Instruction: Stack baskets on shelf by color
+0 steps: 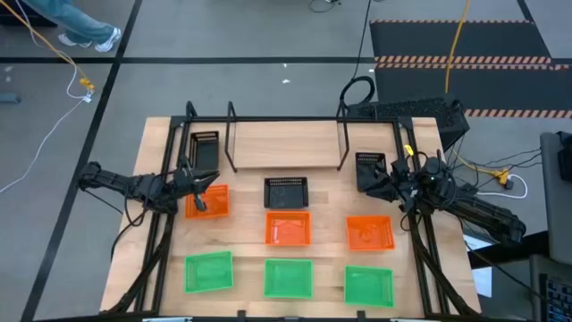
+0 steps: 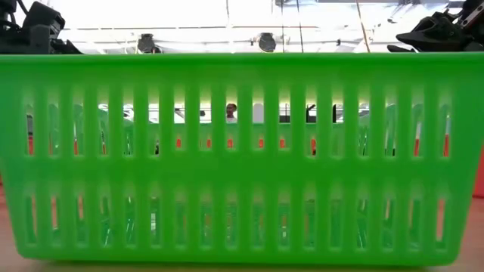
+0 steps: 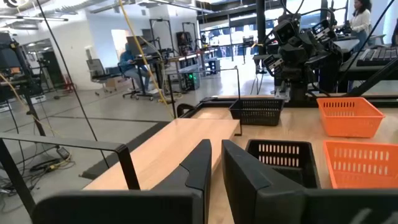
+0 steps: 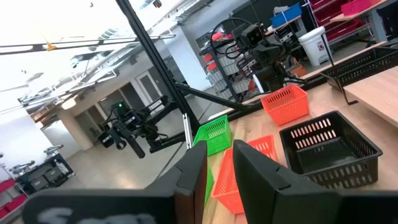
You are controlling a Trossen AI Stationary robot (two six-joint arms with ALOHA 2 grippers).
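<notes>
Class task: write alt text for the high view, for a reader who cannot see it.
Nine baskets on a wooden table: three green in front, three orange mid-row, three black behind. The left gripper hovers by the left orange basket, the right gripper by a black basket.

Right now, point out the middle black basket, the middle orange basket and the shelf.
Middle black basket point(image 1: 286, 191): high view, on its floor.
Middle orange basket point(image 1: 288, 229): high view, on its floor.
Shelf point(image 1: 231, 134): high view, on its left upright bar.

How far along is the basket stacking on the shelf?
Barely started. One black basket lies at the shelf's left end; nothing is stacked. Neither gripper holds anything: the left gripper hovers by an orange basket, the right gripper by another black basket. The green baskets and the other orange and black ones sit singly on the table.
</notes>
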